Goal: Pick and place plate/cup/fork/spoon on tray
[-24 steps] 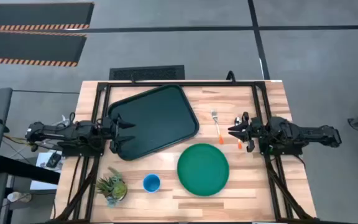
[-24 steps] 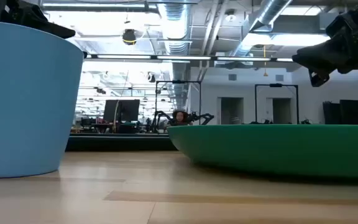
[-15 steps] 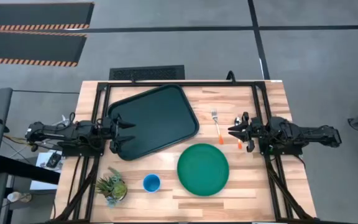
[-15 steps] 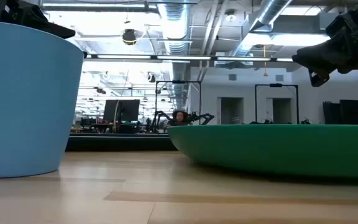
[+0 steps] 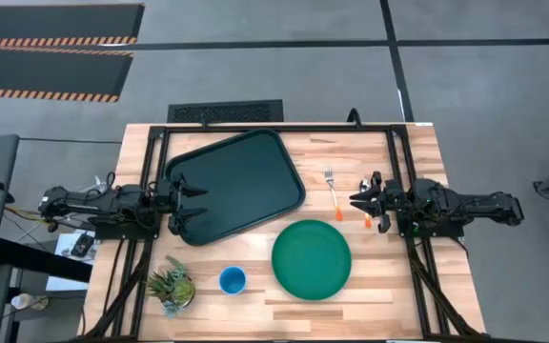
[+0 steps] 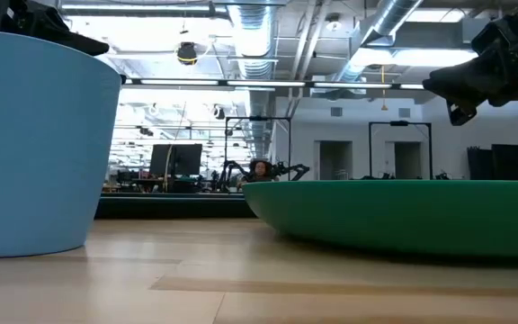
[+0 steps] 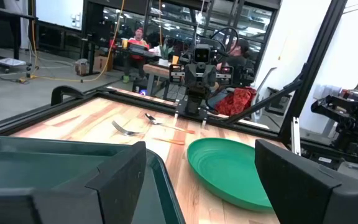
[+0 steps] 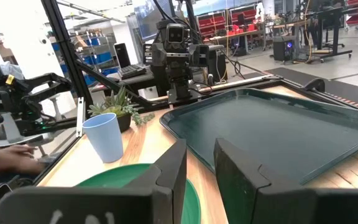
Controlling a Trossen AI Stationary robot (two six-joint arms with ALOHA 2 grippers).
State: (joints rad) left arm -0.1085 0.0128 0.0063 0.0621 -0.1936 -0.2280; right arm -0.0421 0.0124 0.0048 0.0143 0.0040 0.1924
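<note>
The dark tray (image 5: 234,184) lies at the far left of the table, and the green plate (image 5: 312,259) lies flat at the near middle. The blue cup (image 5: 232,280) stands upright left of the plate. The fork (image 5: 332,191) and the spoon (image 5: 366,202) lie flat, right of the tray. My left gripper (image 5: 193,202) hovers over the tray's left edge, wide open and empty. My right gripper (image 5: 355,200) hovers by the spoon, its fingers a narrow gap apart and empty. The cup (image 6: 34,144) and plate (image 6: 403,211) also show in the low view.
A small spiky green plant (image 5: 172,286) stands at the near left, beside the cup. A black frame (image 5: 274,126) runs along the table's far edge and down both sides. Bare wood lies between the tray and the plate.
</note>
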